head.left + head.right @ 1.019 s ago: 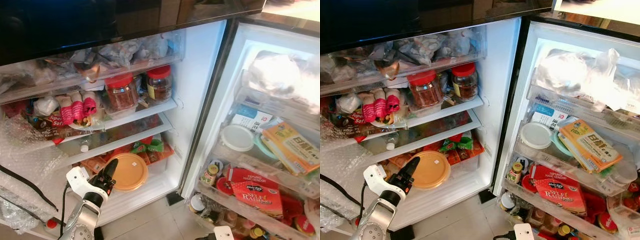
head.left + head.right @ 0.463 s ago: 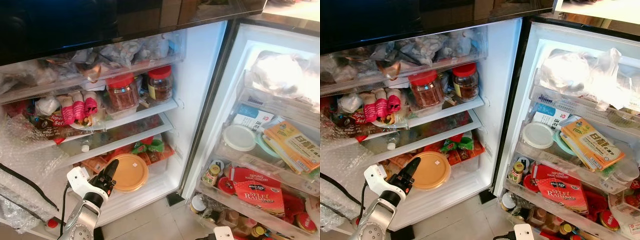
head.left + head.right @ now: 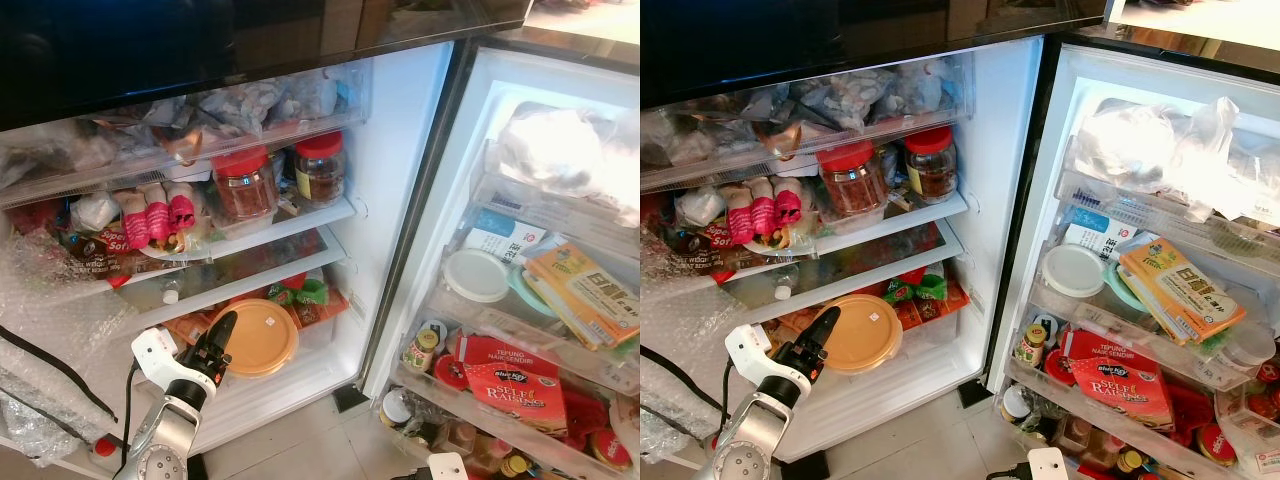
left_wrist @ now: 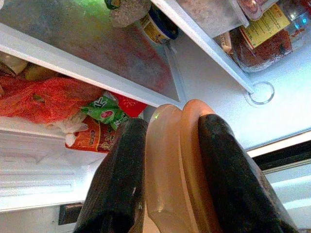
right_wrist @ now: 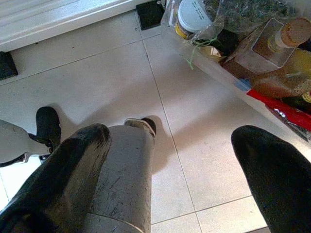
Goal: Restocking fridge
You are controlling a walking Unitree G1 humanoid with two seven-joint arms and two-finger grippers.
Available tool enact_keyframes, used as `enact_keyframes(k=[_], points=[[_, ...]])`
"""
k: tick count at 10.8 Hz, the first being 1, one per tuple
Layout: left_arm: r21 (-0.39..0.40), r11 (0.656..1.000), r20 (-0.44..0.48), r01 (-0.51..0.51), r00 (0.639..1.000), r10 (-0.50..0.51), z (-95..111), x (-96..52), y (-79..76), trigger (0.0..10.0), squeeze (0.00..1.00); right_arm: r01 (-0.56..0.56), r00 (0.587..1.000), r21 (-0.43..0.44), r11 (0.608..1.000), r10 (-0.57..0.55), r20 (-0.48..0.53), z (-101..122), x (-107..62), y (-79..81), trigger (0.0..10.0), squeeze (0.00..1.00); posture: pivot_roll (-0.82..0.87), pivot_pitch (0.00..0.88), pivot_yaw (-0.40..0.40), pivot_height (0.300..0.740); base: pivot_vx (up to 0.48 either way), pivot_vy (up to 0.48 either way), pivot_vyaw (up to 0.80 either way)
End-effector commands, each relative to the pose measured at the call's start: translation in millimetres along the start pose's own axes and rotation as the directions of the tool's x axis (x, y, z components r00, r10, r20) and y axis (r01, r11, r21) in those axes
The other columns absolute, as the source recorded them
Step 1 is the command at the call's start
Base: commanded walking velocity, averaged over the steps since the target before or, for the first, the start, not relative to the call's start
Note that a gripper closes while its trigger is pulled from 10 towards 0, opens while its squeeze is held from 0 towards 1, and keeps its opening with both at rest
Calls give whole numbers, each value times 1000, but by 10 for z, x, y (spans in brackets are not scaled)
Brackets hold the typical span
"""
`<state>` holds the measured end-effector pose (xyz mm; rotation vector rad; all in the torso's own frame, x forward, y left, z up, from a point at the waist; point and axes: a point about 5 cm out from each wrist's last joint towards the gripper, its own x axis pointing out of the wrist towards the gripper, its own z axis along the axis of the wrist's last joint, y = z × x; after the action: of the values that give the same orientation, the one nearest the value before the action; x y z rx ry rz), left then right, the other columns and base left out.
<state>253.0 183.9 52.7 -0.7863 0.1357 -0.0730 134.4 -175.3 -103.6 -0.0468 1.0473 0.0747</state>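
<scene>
A round orange container with a lid (image 3: 265, 338) sits tilted at the front of the fridge's bottom shelf (image 3: 290, 385). My left gripper (image 3: 221, 336) is shut on its left rim, reaching up from below. In the left wrist view, the two black fingers (image 4: 119, 189) clamp the container's edge (image 4: 170, 160), with red and green packets (image 4: 104, 112) behind it. My right gripper (image 5: 170, 133) hangs open low over the tiled floor (image 5: 204, 145) beside the door's bottom rack.
Two red-lidded jars (image 3: 243, 183) stand on the upper shelf beside pink-wrapped packs (image 3: 155, 215). Green and red packets (image 3: 300, 292) lie behind the container. The open door's racks (image 3: 520, 330) hold bottles, boxes and red bags. Bubble wrap (image 3: 50, 330) and a black cable lie at left.
My left gripper has lifted the orange container a little up. The view has hardly shifted.
</scene>
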Motion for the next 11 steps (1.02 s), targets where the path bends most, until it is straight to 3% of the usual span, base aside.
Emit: enact_keyframes(k=[1,11], points=[[1,1000,-8,5,1000,-5,2,-6,3,10000,0,-11,999,3,1000,11,-37,-100,-15,32,10000,0,-176,51,-6,740,0,0,0],[3,1000,-30,3,1000,-3,-39,18,-10,10000,0,7,1000,23,1000,-6,-28,-91,-15,18,10000,0,-178,60,-7,740,0,0,0]])
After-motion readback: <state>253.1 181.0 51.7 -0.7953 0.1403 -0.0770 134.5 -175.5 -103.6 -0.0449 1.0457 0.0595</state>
